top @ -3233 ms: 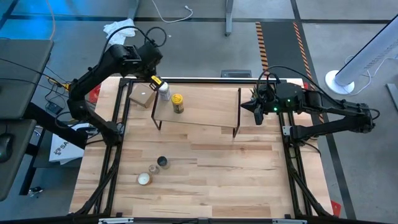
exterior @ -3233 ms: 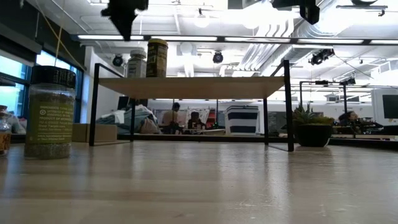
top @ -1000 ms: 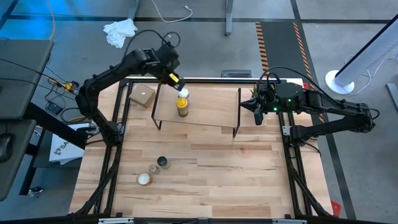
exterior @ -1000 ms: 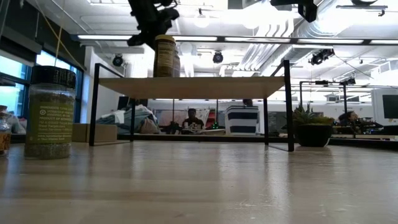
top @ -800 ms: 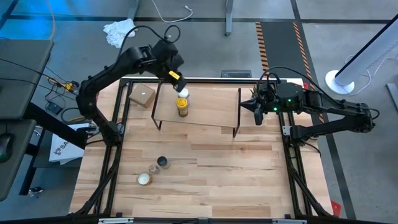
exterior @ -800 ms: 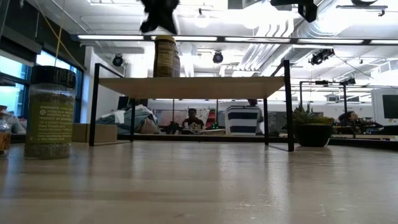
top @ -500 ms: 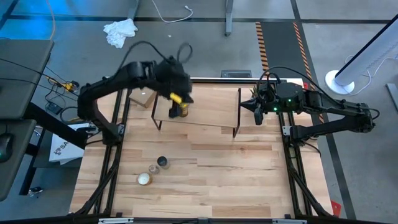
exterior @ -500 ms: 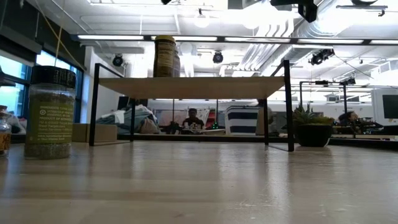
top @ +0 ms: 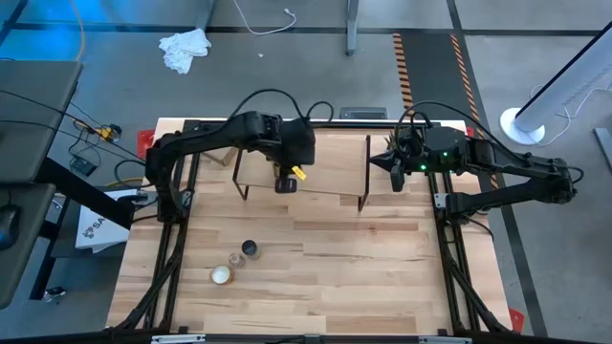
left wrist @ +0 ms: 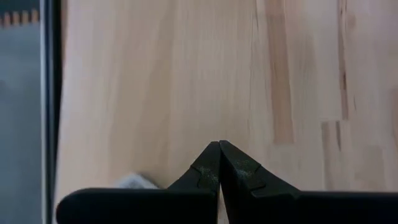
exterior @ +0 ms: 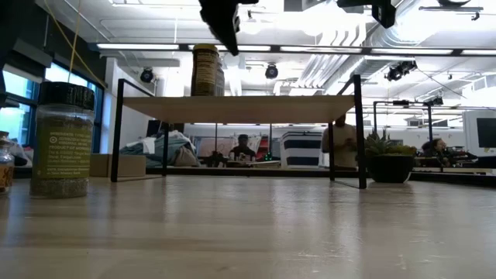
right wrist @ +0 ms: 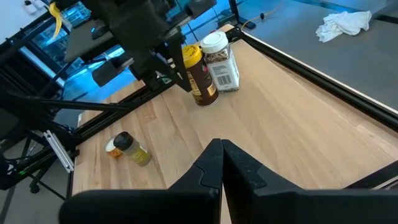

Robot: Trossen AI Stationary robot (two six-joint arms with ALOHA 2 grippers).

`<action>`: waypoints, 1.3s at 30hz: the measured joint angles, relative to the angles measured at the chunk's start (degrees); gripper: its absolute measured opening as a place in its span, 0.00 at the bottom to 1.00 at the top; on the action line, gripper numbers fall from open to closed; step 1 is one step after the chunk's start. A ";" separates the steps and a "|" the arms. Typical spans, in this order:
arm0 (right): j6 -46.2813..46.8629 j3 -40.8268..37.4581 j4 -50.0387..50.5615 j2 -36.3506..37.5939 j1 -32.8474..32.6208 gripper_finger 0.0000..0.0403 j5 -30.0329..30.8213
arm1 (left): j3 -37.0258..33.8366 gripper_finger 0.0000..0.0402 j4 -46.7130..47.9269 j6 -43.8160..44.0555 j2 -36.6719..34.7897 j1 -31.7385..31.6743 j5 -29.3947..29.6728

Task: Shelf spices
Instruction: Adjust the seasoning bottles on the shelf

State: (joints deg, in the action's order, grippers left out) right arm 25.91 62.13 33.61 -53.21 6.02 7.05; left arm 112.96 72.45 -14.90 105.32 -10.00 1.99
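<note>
Spices are sitting split between two places as I am running the rig: the yellow jar (right wrist: pixel 200 79) and the white-capped jar (right wrist: pixel 221 61) are standing upright, touching or nearly so, on the shelf (top: pixel 330 168) toward its left end, while the black-capped jar (top: pixel 250 250), the small glass jar (top: pixel 222 275) and a white-topped one are waiting well apart from them on the surface (top: pixel 382 268), near its front-left part. I am holding the left hand (top: pixel 286 180) above the shelf, just beside the two shelved jars, its fingers pressed together and carrying nothing, which I judge suits an arm that is free to go for the next jar. I am keeping the right hand (right wrist: pixel 222 163) parked off the shelf's right end, fingers also pressed together and empty, apparently clear of the left arm's working space. Seen from table height, the yellow jar is hiding most of its neighbour. By my reckoning the job is standing about half done, with three jars left to lift.
</note>
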 joint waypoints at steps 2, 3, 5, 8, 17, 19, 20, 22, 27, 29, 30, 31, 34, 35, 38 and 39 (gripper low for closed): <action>0.00 0.00 -0.03 0.00 0.00 0.00 0.00 | 0.36 0.00 1.95 1.39 0.33 0.09 0.10; -0.06 0.00 0.02 0.00 0.00 0.00 0.02 | 0.38 0.00 2.70 1.79 0.41 0.11 0.57; -0.28 0.00 -0.01 0.00 0.00 0.00 0.04 | 0.38 0.00 2.99 2.76 0.53 0.11 2.68; -0.32 0.00 0.00 0.00 0.00 0.00 0.07 | 0.38 0.00 4.69 3.28 0.59 -0.11 6.27; -0.48 0.00 0.00 0.00 0.00 0.00 0.20 | 0.38 0.00 13.12 2.94 0.57 -0.79 11.08; -0.48 0.00 0.00 0.00 0.00 0.00 0.19 | 0.38 0.00 14.23 2.56 0.57 -1.36 12.48; -0.48 0.00 0.00 0.00 0.00 0.00 0.20 | 0.38 0.00 14.67 2.45 0.57 -1.76 12.74; -0.48 0.00 0.00 0.00 0.00 0.00 0.18 | 0.38 0.00 15.73 2.45 0.54 -2.36 12.93; -0.48 0.00 0.00 0.00 0.00 0.00 0.17 | 0.36 0.00 17.01 2.21 -0.62 -4.03 13.65; -0.53 0.00 0.00 0.00 0.00 0.00 0.17 | 0.36 0.00 16.92 1.33 -1.33 -4.89 14.86; -0.80 0.00 0.02 0.00 0.00 0.00 0.17 | 0.36 0.00 16.93 0.88 -1.60 -5.35 15.42; -0.92 0.00 0.00 0.00 0.00 0.00 0.15 | 0.36 0.00 16.91 0.45 -1.93 -5.84 15.71; -1.05 0.00 0.01 0.00 0.00 0.00 0.15 | 0.36 0.00 16.89 -0.68 -3.04 -7.10 15.08; -1.30 0.00 0.03 0.00 0.00 0.00 0.15 | 0.36 0.00 16.71 -0.72 -3.46 -7.37 14.51; -1.38 0.00 0.04 0.00 0.00 0.00 0.15 | 0.36 0.00 14.19 -1.26 -5.48 -7.23 11.44; -1.42 0.00 0.00 0.00 0.00 0.00 0.15 | 0.36 0.00 13.03 -1.27 -6.10 -6.99 10.94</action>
State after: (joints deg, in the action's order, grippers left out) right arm 24.49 62.13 33.61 -53.21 6.02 7.20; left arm 113.33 85.48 -16.16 99.22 -16.98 12.93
